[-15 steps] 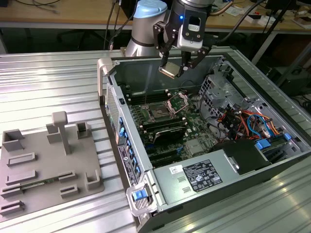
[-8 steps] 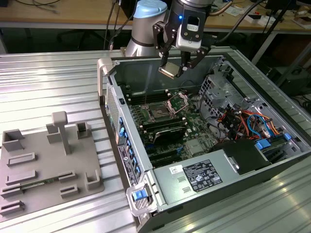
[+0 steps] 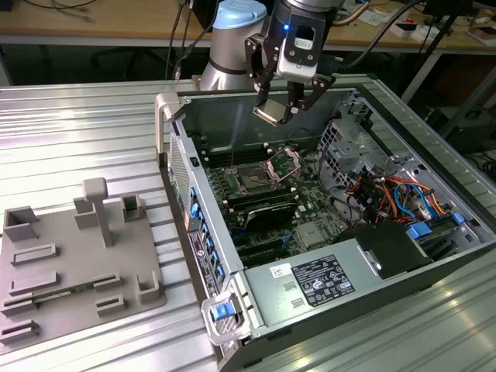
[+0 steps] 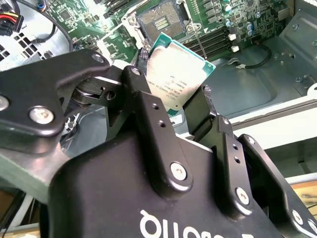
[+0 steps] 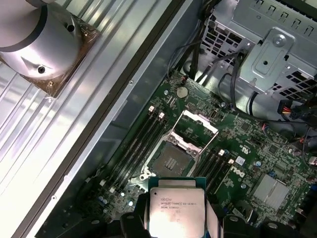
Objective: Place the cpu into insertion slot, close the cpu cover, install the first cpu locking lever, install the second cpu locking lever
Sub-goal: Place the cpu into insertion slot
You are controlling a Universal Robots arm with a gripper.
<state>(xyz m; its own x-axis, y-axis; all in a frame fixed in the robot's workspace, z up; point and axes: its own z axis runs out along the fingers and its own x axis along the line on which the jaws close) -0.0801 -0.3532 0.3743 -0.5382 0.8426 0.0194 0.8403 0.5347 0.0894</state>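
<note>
My gripper hangs above the far end of the open computer case, shut on the cpu, a flat square chip with a silver-grey top. In the second wrist view the cpu sits tilted between the two black fingers. Below it on the green motherboard lies the insertion slot, uncovered, its dark centre showing. The cpu cover, a silvery frame, stands swung up on the slot's side nearer the drive cage. The cpu is held well above the slot, touching nothing else.
Long black memory slots flank the socket. A metal drive cage and a bundle of cables fill the case on the exterior view's right. A grey-labelled power-supply box sits near. A grey fixture plate lies on the exterior view's left.
</note>
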